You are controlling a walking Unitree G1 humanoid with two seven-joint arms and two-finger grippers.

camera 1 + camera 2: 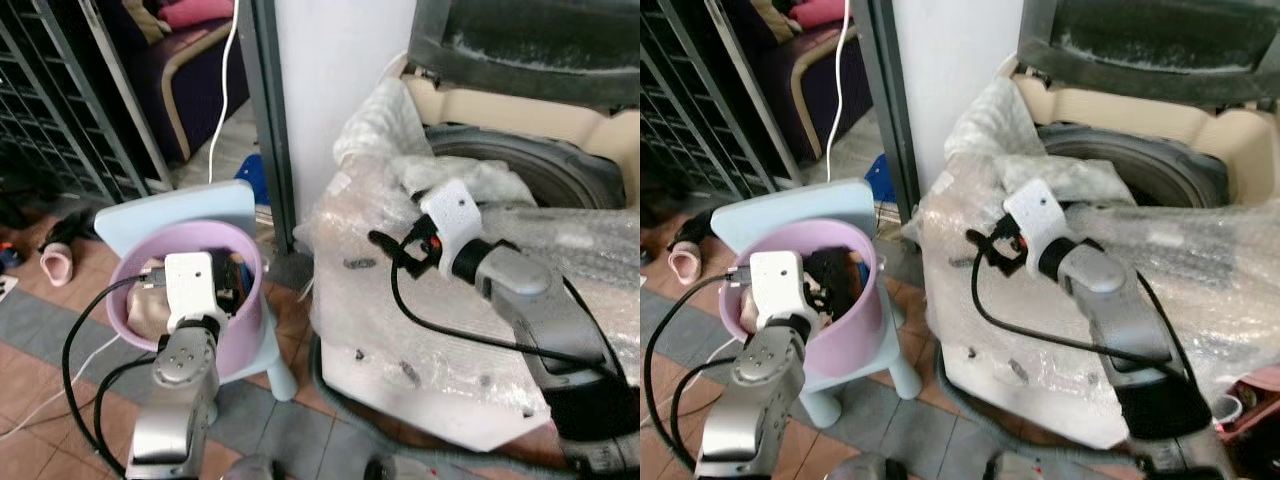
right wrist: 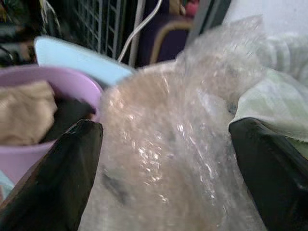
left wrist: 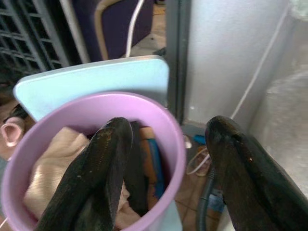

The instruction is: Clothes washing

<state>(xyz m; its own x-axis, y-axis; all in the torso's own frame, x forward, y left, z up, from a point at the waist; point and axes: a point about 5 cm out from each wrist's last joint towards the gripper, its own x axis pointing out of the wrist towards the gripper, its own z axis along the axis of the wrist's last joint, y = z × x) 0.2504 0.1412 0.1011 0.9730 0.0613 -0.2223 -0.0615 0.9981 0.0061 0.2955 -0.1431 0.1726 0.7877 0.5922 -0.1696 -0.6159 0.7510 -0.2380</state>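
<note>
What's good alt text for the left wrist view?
The left gripper, its two black fingers open, hovers over a pink bucket holding a beige cloth and darker clothes. The bucket sits on a pale blue stool beside a white wall.

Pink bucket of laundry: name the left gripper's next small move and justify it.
Probably lower the left gripper into the pink bucket and close on the beige cloth. Its fingers are open above the rim, gripping nothing, and the clothes lie just below.
</note>
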